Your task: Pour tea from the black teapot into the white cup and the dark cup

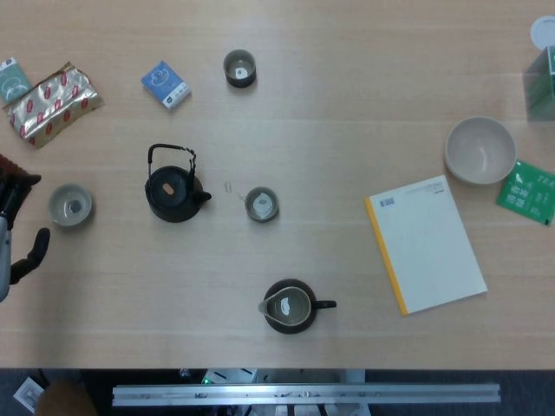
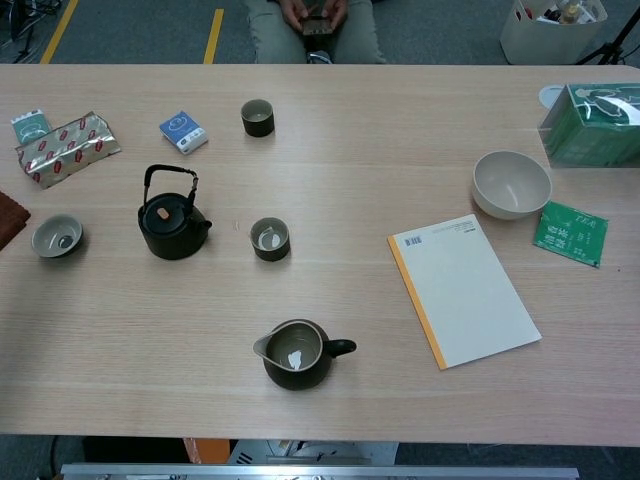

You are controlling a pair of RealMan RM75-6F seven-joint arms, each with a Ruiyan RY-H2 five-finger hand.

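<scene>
Bright, even overhead light, soft short shadows, faint glare on the table (image 2: 330,150); both views sharp.

black teapot (image 2: 172,226), yellow-spined white notebook (image 2: 465,290)

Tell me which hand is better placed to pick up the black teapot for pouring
Probably the left. The left hand shows at the table's left edge in the head view, empty, beside the small cup, on the same side as the black teapot. The right hand appears in neither view.
</scene>
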